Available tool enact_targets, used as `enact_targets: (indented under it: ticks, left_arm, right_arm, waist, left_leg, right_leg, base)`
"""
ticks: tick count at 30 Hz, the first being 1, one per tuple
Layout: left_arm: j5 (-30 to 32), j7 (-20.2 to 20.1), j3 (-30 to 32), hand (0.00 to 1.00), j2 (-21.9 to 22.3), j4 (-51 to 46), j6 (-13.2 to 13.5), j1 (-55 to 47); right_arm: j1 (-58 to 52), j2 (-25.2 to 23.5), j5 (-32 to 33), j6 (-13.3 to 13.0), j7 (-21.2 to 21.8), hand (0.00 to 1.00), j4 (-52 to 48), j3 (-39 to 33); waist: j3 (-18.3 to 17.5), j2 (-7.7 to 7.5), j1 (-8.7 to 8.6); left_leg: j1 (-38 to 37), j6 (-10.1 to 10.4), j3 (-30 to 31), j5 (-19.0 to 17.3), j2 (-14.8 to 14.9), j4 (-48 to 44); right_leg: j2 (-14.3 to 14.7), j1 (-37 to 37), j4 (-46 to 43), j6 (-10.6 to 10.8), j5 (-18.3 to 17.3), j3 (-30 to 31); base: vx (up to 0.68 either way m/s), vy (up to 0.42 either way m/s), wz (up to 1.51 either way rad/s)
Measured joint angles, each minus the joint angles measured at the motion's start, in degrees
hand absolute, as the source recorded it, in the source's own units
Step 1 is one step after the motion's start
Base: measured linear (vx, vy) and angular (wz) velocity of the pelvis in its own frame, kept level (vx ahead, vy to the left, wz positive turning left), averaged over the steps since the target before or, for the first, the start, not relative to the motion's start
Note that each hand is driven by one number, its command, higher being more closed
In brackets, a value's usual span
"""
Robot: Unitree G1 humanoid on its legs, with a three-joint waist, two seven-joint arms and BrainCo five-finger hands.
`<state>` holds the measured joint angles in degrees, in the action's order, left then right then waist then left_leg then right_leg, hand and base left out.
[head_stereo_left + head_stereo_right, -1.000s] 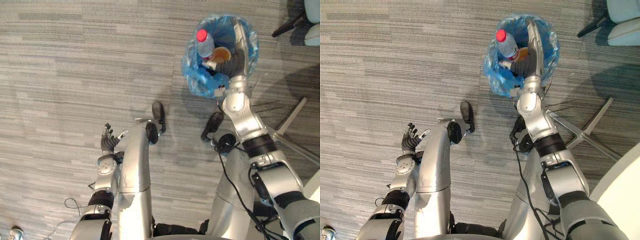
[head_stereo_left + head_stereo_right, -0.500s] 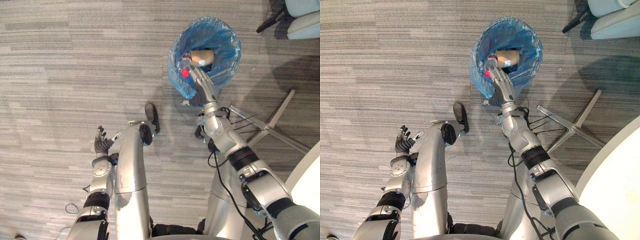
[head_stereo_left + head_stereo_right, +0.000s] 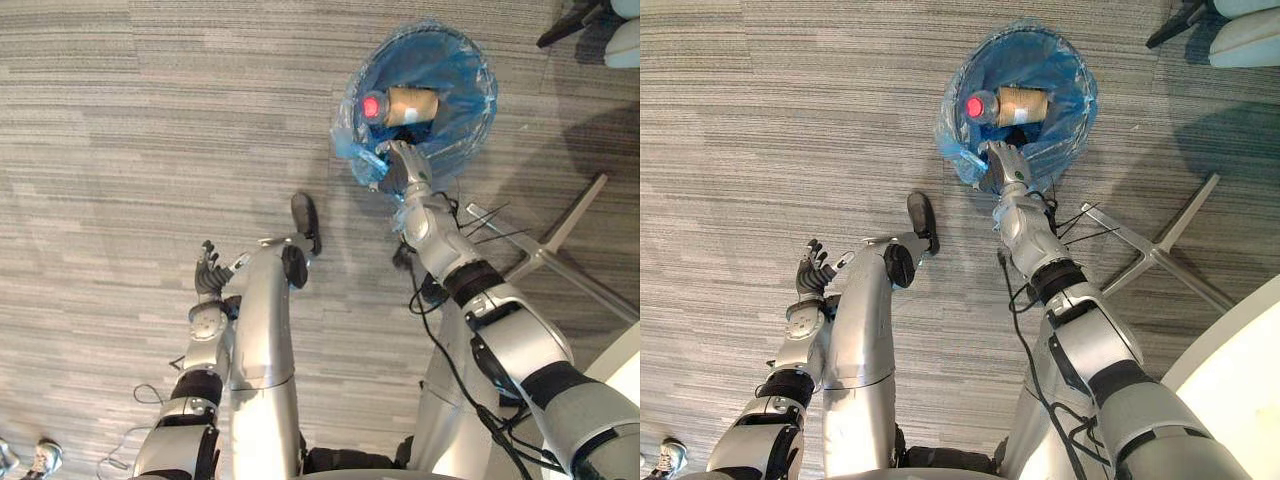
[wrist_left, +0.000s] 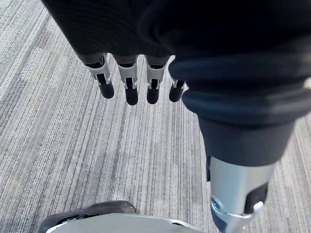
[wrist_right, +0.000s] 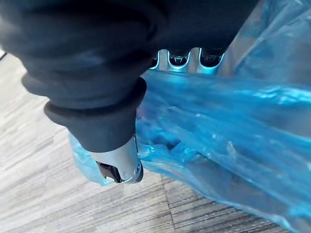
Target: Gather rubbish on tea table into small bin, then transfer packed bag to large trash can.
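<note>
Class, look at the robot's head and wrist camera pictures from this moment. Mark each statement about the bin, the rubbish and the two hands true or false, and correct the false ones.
1. The blue bag holds a bottle with a red cap. True.
2. The left hand grips a cup. False: it is open above the carpet and holds nothing.
3. A brown cup lies beside the bottle in the bag. True.
4. The right hand is well away from the bag. False: it is at the bag's near rim, against the plastic.
5. The bag stands on a table. False: it stands on the carpet.

Blue bag (image 3: 466, 116), red bottle cap (image 3: 372, 106), grey striped carpet (image 3: 130, 150)
</note>
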<state>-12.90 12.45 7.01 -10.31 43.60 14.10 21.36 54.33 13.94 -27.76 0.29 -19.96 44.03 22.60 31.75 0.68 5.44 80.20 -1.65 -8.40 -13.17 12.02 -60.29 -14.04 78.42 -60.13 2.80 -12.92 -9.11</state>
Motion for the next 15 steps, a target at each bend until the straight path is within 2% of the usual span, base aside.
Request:
enact_targets:
  ticks: [7,10,12,15]
  left_arm:
    - [0.09,0.11,0.92,0.0,-0.06,-3.15,-1.68,-1.05]
    - [0.19,-0.09,0.83,0.0,-0.03,-7.53,-1.86,-3.18]
    - [0.3,-0.99,-0.32,0.0,0.65,-9.87,-1.95,-5.08]
    - [1.35,-2.48,-2.32,0.0,2.89,-11.34,-2.43,-7.17]
  right_arm:
    - [-9.09,-1.17,11.25,-2.69,0.01,1.0,-15.42,-5.36]
    - [-14.65,-2.82,18.41,-4.25,0.11,1.0,-22.74,-9.35]
    - [-18.4,-4.59,21.5,-4.86,0.32,1.0,-26.34,-9.98]
    - [-25.16,-6.95,26.32,-6.64,1.77,1.0,-32.24,-10.88]
  waist:
    - [-0.16,-0.33,-0.29]
    - [-0.24,-0.48,-0.84]
    - [-0.77,-1.44,-1.63]
    - [-1.47,-2.7,-1.86]
  left_leg:
    - [-4.03,0.01,0.36,-0.01,-0.02,0.08]
    - [-9.67,0.58,0.12,-0.08,-0.12,2.37]
    - [-14.24,0.79,-0.34,0.05,-0.23,4.43]
    - [-22.39,0.94,-0.85,0.12,-0.2,7.97]
  right_leg:
    - [0.03,-4.51,0.35,-0.14,-0.01,-0.38]
    - [0.11,-10.6,2.98,-0.21,-0.13,-1.17]
    - [0.18,-15.01,5.12,-0.26,0.15,-1.49]
    - [0.86,-23.36,9.4,-0.53,0.43,-2.14]
  base:
    - [-0.07,0.018,0.01]
    - [-0.09,-0.016,0.05]
    - [-0.06,-0.027,0.0]
    - [-0.01,-0.025,-0.07]
